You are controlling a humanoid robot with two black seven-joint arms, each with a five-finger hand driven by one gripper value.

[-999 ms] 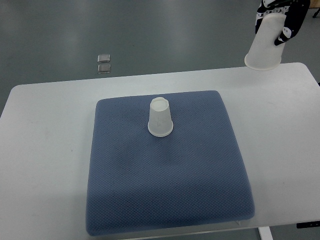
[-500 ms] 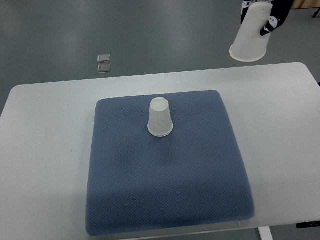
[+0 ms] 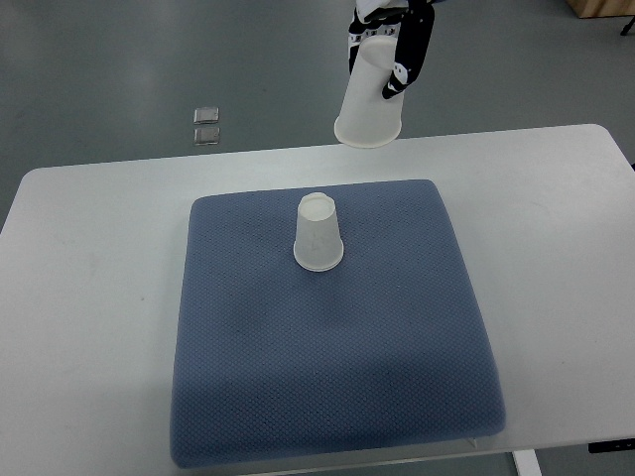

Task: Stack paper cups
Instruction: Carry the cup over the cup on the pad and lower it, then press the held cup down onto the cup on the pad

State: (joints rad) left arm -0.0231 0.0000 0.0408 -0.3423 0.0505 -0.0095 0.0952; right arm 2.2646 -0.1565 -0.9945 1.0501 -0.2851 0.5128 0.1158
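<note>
Robot hand (image 3: 392, 40) is gripping an inverted paper cup (image 3: 370, 99) at the far edge of the scene, fingers wrapped around the cup's upper body near its closed base. You cannot determine from the top view which side the arm is entering from, since only the hand is showing at the top border; in the earlier views it was coming from the far right corner.

You are seeing the held cup travelling leftward. One second ago it was hanging past the far right corner of the bench (image 3: 89, 297); half a second ago it was slightly further left; now it is hovering just beyond the far bench edge, a little right of the target cup's line. The open rim is facing down and tilting slightly toward the near left. This suggests the carry phase is nearly complete and the descent onto the target is likely the next step.

The second cup (image 3: 318, 234) is standing upside down on the far half of the blue mat (image 3: 337, 367), apart from the held cup and unchanged in position across the views. Both cups are showing their closed bases upward, so nothing is inside either one. No stacking is done yet.

Two small square objects (image 3: 206, 126) are lying on the floor beyond the bench, far left.
</note>
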